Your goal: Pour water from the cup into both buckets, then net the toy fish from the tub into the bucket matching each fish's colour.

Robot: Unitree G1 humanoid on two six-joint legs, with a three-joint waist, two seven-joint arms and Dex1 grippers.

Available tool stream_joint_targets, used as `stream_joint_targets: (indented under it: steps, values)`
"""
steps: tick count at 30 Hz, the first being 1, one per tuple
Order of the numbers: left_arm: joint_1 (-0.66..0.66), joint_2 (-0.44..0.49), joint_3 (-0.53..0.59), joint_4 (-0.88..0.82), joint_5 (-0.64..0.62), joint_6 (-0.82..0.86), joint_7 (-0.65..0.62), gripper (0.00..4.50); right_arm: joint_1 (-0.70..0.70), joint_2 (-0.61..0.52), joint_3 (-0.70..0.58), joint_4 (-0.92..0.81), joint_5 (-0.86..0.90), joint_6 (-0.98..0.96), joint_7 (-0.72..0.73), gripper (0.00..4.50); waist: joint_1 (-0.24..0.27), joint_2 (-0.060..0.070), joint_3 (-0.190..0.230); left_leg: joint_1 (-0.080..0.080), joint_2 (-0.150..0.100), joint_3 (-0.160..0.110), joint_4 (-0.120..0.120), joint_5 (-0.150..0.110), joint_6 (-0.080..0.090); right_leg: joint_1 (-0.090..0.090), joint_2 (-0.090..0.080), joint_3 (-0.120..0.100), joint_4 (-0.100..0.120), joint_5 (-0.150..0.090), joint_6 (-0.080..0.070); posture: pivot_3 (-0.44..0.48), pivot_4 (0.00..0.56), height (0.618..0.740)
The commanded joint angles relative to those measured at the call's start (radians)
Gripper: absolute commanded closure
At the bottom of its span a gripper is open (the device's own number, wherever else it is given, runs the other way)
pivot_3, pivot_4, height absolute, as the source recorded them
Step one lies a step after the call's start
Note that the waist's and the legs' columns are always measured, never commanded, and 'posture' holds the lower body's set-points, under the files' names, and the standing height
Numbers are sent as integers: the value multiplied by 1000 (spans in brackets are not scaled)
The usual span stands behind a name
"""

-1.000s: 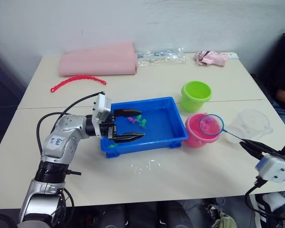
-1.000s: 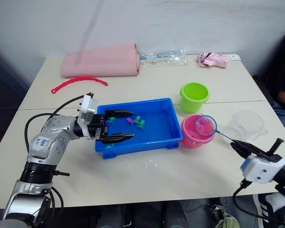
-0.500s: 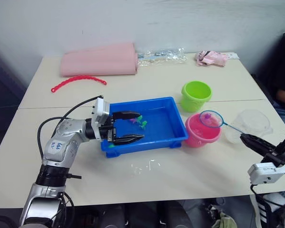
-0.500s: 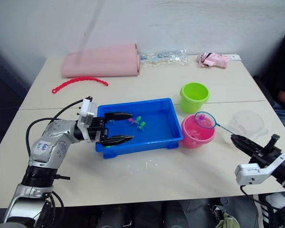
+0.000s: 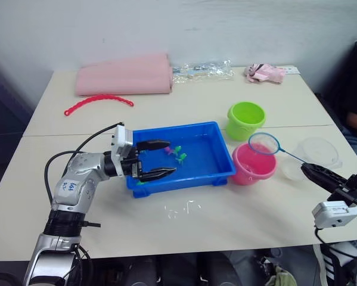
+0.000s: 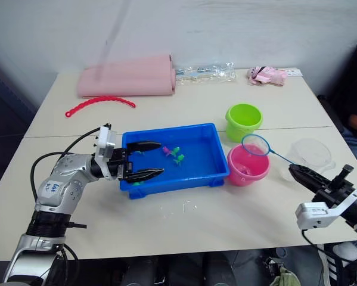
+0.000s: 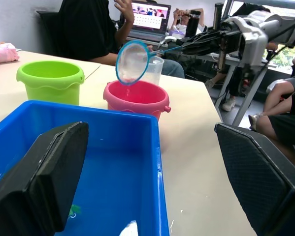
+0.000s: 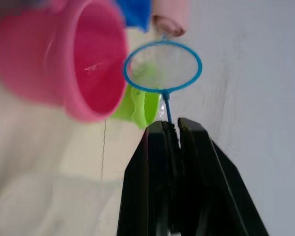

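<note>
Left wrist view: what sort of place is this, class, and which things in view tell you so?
Probably a shared office or lab workroom. Beyond the table with the blue tub and pink bucket, seated people work at an open laptop, and metal equipment stands rise nearby.

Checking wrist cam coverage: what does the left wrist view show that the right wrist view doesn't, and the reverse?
Left wrist view alone: a green toy fish inside the blue tub, the clear cup behind the net, the left gripper's open fingers, and seated people past the table.
Right wrist view alone: a close view of the right gripper shut on the net's handle.
Both: the net raised over the pink bucket, with the green bucket beside it.
</note>
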Motion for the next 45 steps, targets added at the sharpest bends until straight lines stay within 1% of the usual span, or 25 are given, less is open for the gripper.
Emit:
stream_joint_targets:
  steps: [1, 3, 7, 9, 12, 14, 15, 17, 19, 22, 24, 29, 33, 40, 45]
  values:
    - [19, 44, 85, -19, -35, -5, 3, 48, -15, -23, 114, -192, 549, 305, 207, 4500, -9, 0, 0, 1, 0, 0, 0, 0, 0, 1, 0, 1, 0, 0, 0, 0, 150, 740]
    - [40, 79, 127, -16, -39, -3, -1, 48, -57, -41, 166, -284, 740, 511, 276, 4500, -15, 0, 0, 2, 1, -2, 0, 0, 1, 2, 0, 2, 1, 0, 0, 0, 150, 740]
    - [75, 125, 186, -9, -32, -11, 13, 48, -215, -80, 286, -379, 978, 890, 300, 4500, -18, 0, 0, 2, 2, -2, 0, -1, 1, 3, -1, 3, 0, 0, 0, 0, 150, 740]
    - [106, 151, 229, 2, -16, -41, 20, 48, -322, -62, 380, -399, 1068, 1037, 317, 4500, -19, 0, 0, 2, 2, -3, 0, -1, 1, 3, -1, 3, 0, 0, 0, 0, 150, 740]
    - [157, 184, 275, 4, -8, -49, 22, 48, -463, 46, 482, -375, 1092, 1152, 302, 4500, -19, 0, 0, 3, 2, -3, 0, -1, 2, 4, -1, 3, 0, 0, -1, 0, 150, 740]
    - [198, 210, 310, -6, -13, -26, 23, 48, -566, 121, 568, -349, 1044, 1272, 276, 4500, -17, -1, 0, 2, 1, -3, 0, -1, 2, 4, -2, 2, 0, 0, -1, 0, 150, 740]
    - [214, 222, 323, -9, -18, -19, 24, 48, -622, 139, 607, -340, 1041, 1344, 253, 4500, -17, -1, 0, 1, 2, -4, 0, -4, 7, 3, -4, 2, -1, -1, -1, 0, 150, 740]
    - [230, 244, 344, -4, -23, -20, 19, 48, -705, 181, 650, -320, 1068, 1430, 238, 4500, -18, -2, 0, -1, 4, -4, 0, -5, 4, 1, -4, 1, -2, -1, -3, 0, 150, 740]
    - [230, 253, 353, -2, -27, -21, 20, 48, -762, 220, 684, -298, 1060, 1486, 249, 4500, -20, -2, 0, -3, 3, -3, 0, -4, 2, -2, -3, 1, 0, -1, -3, 0, 150, 740]
    - [223, 253, 348, -14, -31, -10, 32, 48, -826, 256, 741, -261, 1002, 1547, 268, 4500, -19, -2, 0, -5, 3, -2, 0, -3, 2, -5, -2, 0, 0, -1, -3, 0, 150, 740]
    - [225, 252, 345, -25, -32, -6, 37, 48, -861, 271, 764, -242, 978, 1578, 270, 4500, -12, -2, 0, -6, 3, -3, 1, -4, 2, -5, -3, -2, -1, -1, -3, 0, 150, 740]
    - [228, 249, 339, -43, -35, 0, 42, 48, -922, 274, 822, -196, 867, 1599, 322, 4500, -18, -2, 0, -7, 0, -3, 1, -5, 5, -4, -5, -4, 0, -1, -2, 0, 150, 740]
    - [220, 243, 324, -51, -31, 1, 46, 48, -946, 301, 816, -140, 809, 1599, 340, 4500, -21, -2, 0, -7, 1, -1, 0, -5, 4, -5, -4, -8, 0, -1, -2, 0, 150, 740]
    - [206, 244, 308, -42, -28, -2, 44, 48, -954, 325, 804, -69, 693, 1587, 396, 4500, -20, -2, 0, -7, 1, -1, 0, -5, 4, -5, -4, -9, 0, -1, -2, 0, 150, 740]
    - [200, 242, 298, -44, -29, -1, 45, 48, -964, 370, 776, -24, 639, 1568, 402, 4500, -21, -2, 0, -7, 1, 0, 0, -5, 4, -5, -4, -9, 1, -1, -2, 0, 150, 740]
